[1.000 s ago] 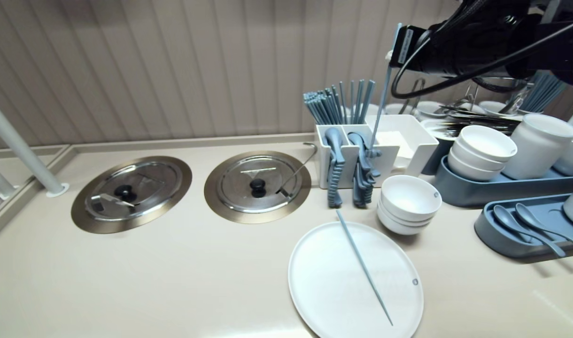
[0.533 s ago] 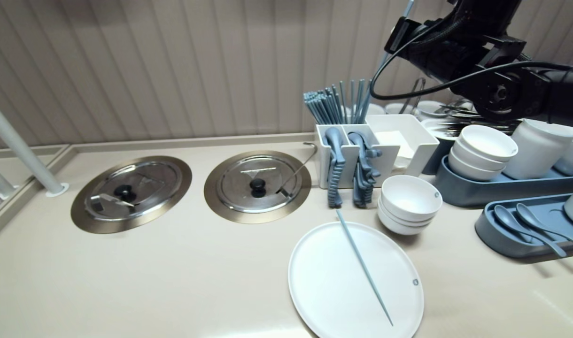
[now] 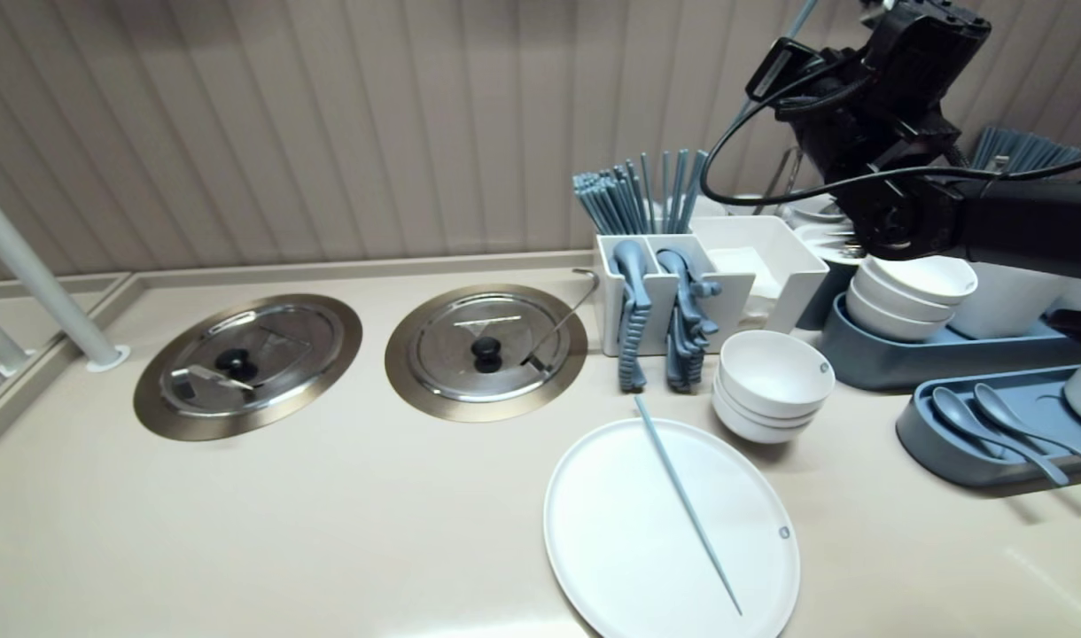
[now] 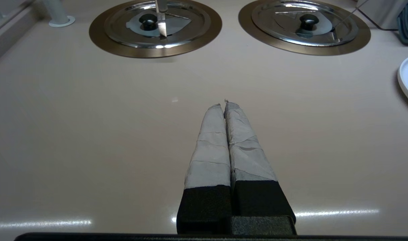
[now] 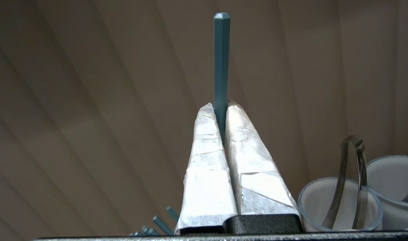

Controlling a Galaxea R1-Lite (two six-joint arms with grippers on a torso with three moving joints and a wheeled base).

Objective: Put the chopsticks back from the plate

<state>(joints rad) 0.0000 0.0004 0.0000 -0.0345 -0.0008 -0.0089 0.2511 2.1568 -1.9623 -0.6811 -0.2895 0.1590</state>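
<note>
My right gripper [image 5: 220, 104] is shut on a blue chopstick [image 5: 221, 60], which sticks out past the taped fingertips toward the panelled wall. In the head view the right arm [image 3: 877, 106] is raised at the upper right, above the white cutlery caddy [image 3: 660, 301], and the chopstick's end [image 3: 800, 16] shows at the top edge. A second blue chopstick [image 3: 687, 505] lies slantwise on the white plate [image 3: 611, 549] at the front. My left gripper [image 4: 223, 103] is shut and empty, low over bare counter.
Several blue chopsticks [image 3: 647, 190] stand in the caddy. A stack of white bowls [image 3: 771, 381] sits right of the plate. Two steel lids [image 3: 248, 363] [image 3: 486, 350] are set into the counter at left. Blue trays [image 3: 948, 354] with bowls, cups and spoons crowd the right.
The right arm has swung to the right with the chopstick, tilting as it went. The left arm has not moved.
</note>
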